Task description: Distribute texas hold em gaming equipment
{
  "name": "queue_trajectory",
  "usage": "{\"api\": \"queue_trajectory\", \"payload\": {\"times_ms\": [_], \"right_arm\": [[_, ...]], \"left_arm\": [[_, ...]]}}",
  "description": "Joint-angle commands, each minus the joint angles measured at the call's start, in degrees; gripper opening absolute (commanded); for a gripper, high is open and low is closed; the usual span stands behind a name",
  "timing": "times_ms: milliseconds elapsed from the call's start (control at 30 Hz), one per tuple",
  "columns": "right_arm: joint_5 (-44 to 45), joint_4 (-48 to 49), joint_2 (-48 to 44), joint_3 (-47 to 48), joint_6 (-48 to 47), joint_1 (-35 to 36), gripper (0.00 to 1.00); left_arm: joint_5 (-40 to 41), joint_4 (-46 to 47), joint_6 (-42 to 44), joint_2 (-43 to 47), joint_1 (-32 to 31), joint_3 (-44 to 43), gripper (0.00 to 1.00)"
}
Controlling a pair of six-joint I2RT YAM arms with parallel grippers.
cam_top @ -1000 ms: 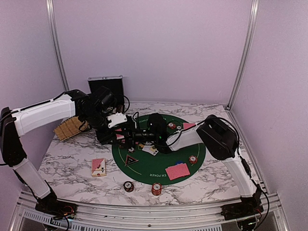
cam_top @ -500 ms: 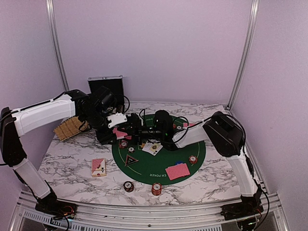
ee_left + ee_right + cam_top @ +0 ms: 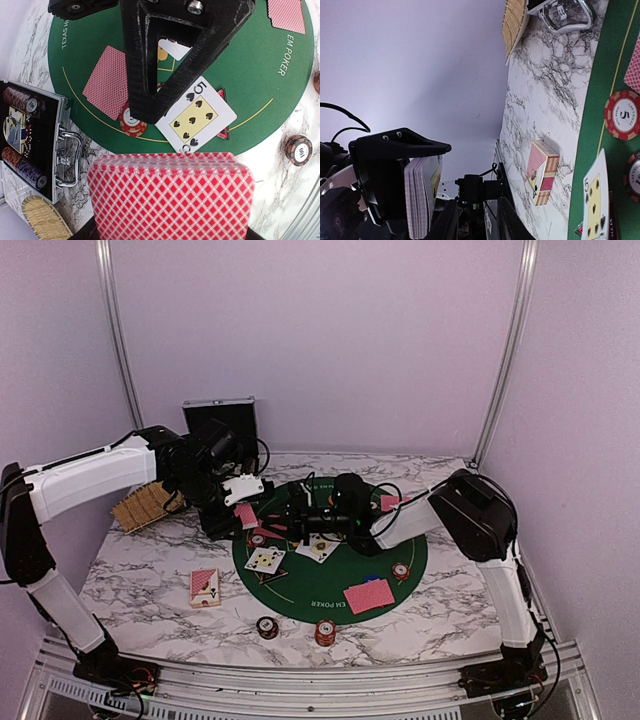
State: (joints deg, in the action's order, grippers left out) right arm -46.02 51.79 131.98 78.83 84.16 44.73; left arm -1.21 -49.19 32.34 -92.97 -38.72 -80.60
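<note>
**Five of spades, newly laid on the mat**

- Change: the five of spades (image 3: pixel 196 114) now lies face up on the near-left part of the mat (image 3: pixel 300 585), where a second ago there was no card. It covers the triangular marker (image 3: pixel 223 131), of which only one side shows. A red chip (image 3: pixel 132 122) sits just beside it.
- Meaning: judged one deal delivered to that seat. The deck is thick, so dealing is likely far from finished.
- Left arm (image 3: pixel 100 475): reaches from the left across the surface (image 3: pixel 150 580), wrist above the mat's far-left rim. Jaws clamped on the red-backed deck (image 3: pixel 170 195), held off the surface on edge.
- Right arm (image 3: pixel 400 525): elbow folded high at the right, forearm low across the mat's far half, pointing left at the deck. It has drawn back to the right since the card went down. Jaws apart with a narrowing gap, nothing between them.
- Elsewhere: another face-up card (image 3: pixel 318 550) mid-mat, red-backed cards (image 3: pixel 369 595) near right, two chip stacks (image 3: pixel 267 627) on the near surface
</note>
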Motion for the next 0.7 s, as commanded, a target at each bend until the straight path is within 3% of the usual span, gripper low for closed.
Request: {"api": "queue_trajectory", "payload": {"times_ms": [0,100,300,433,500,667], "right_arm": [[-0.1,3.4,-3.5,-1.0,2.0,-0.3,0.26],[0.2,7.0,-3.9,-2.4,4.3,-0.4,0.27],[0.1,2.5,-5.7,-3.8,0.0,-0.6,0.32],[0.1,4.3,-6.4,-5.1,0.3,-0.6,0.61],[0.8,4.5,-7.4,-6.2,-0.2,-0.5,0.71],[0.9,5.4,-7.5,-5.2,0.5,0.3,0.77]], "left_arm": [[0.0,0.3,-0.2,0.5,0.2,-0.5,0.0],[-0.1,0.3,-0.2,0.5,0.2,-0.4,0.0],[-0.2,0.3,-0.1,0.7,0.2,-0.3,0.0],[-0.3,0.3,-0.2,0.8,0.2,-0.2,0.0],[-0.2,0.3,-0.1,0.8,0.3,0.0,0.0],[-0.3,0.4,-0.1,0.7,0.2,-0.1,0.0]]}}
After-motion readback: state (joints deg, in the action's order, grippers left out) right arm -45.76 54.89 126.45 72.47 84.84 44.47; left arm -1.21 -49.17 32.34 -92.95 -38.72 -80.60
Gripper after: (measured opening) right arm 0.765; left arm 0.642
